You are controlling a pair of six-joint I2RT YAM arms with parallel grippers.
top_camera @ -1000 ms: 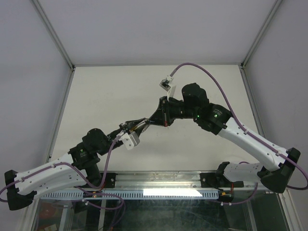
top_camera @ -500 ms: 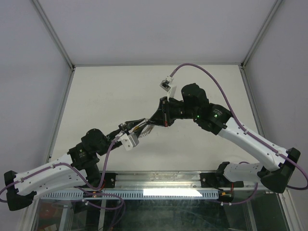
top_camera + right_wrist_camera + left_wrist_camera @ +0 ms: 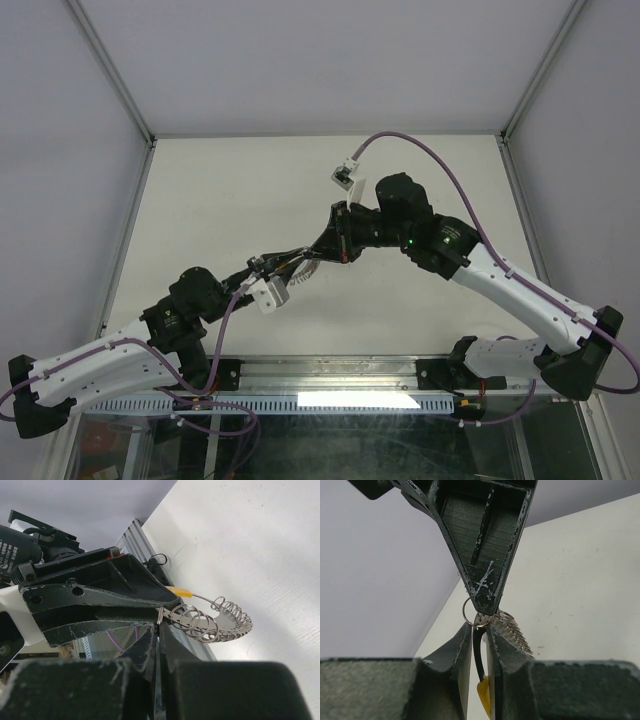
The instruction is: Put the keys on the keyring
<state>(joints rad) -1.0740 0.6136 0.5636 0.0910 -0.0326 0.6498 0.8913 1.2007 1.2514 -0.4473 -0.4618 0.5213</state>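
Keyring [image 3: 220, 622] held mid-air.
Light, slippery wire: left tool [image 3: 479, 630] narrow on the yellow segment [image 3: 179, 591], likely the surest hold; right tool [image 3: 158, 630] clamped on a small loop [image 3: 468, 612].

White shells and black joints on both the left arm [image 3: 100, 365] and right arm [image 3: 520, 290], with purple cables [image 3: 400, 134] looping off each. Fingers [image 3: 470, 535] look dark, maybe greenish, ribbed and scratched toward the top of the frame.

keyring [image 3: 512, 630] loops visible beyond the fingers [image 3: 451, 666], yellow segment [image 3: 484, 695] clearly showing, keys indiscernible
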